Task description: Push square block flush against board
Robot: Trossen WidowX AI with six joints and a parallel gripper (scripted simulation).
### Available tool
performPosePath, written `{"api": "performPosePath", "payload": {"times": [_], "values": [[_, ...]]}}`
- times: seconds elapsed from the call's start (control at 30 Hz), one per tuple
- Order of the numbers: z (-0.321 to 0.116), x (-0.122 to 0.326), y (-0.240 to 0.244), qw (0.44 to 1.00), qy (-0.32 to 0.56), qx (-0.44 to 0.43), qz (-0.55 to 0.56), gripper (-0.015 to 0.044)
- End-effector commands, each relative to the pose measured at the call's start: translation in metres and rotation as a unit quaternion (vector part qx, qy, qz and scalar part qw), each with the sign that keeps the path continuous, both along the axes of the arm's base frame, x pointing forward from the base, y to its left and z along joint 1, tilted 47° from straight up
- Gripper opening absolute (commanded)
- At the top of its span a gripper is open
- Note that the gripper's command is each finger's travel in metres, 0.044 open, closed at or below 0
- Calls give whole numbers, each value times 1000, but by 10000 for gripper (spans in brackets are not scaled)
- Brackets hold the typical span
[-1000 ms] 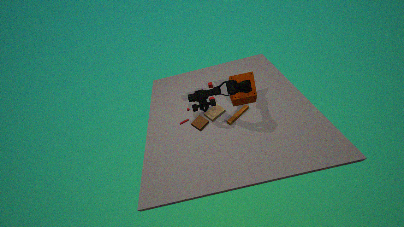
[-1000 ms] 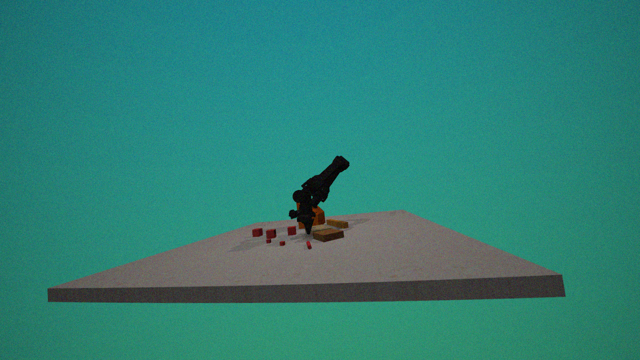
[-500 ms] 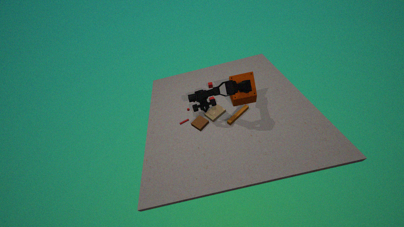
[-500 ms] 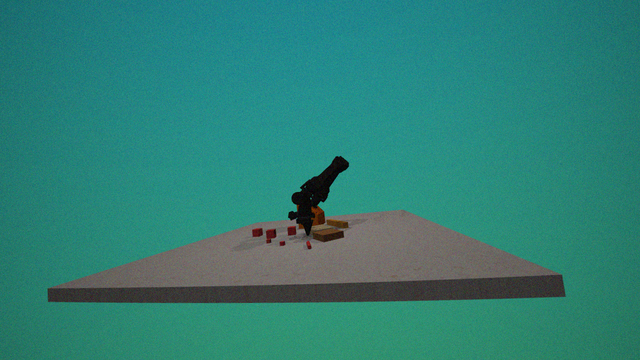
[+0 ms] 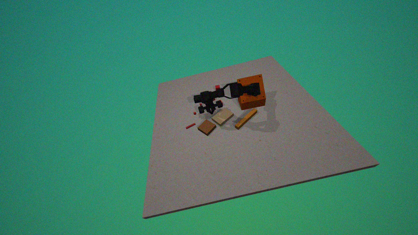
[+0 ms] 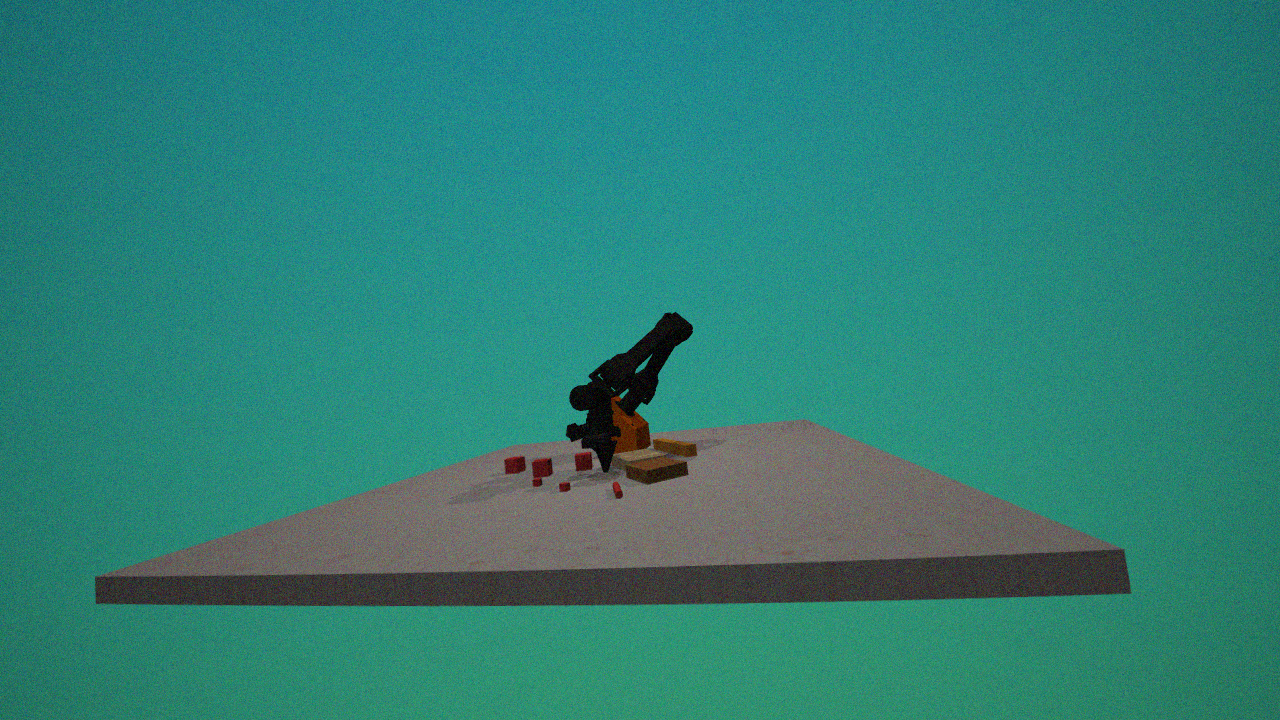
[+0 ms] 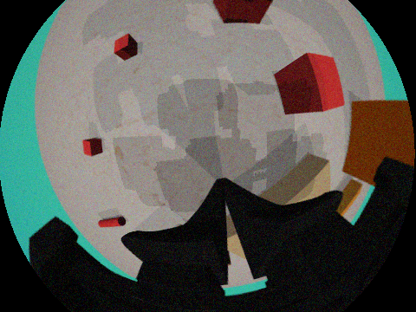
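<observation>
The square block [image 5: 206, 127] [image 6: 657, 470] is brown and lies flat, hidden behind the fingers in the wrist view. The board [image 5: 222, 117] [image 6: 640, 456] [image 7: 299, 178] is pale tan and rectangular, and lies flat beside it. In the top view a narrow gap shows between them; their facing sides look roughly parallel, and the board reaches farther back right. My gripper [image 5: 211, 113] [image 6: 605, 469] [image 7: 221, 182] is shut and empty, pointing down by the board's back left side. I cannot tell whether the fingertips touch the board.
A yellow-orange bar [image 5: 246, 118] [image 6: 675, 446] [image 7: 350, 197] lies right of the board, near the orange base [image 5: 252, 103] [image 7: 381, 134]. Red cubes [image 6: 542, 467] [image 7: 309, 84] stand behind the gripper. Small red cubes [image 5: 194, 113] [image 7: 93, 146] and a red rod [image 5: 190, 125] [image 6: 617, 489] [image 7: 112, 222] lie left.
</observation>
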State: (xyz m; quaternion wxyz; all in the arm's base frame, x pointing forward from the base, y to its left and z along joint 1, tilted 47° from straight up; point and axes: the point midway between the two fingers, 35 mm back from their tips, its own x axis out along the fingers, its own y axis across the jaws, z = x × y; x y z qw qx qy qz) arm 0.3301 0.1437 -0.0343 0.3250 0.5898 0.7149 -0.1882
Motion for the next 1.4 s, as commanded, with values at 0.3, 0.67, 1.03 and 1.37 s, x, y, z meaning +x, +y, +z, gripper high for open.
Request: {"api": "performPosePath", "payload": {"times": [0.3,0.67,1.03,1.37], "values": [[22,8,-39,1000,-1,2,0,0],[36,3,-45,998,-45,9,41,0],[51,-13,-37,968,-181,24,170,0],[63,-28,-30,911,-298,38,282,0]]}}
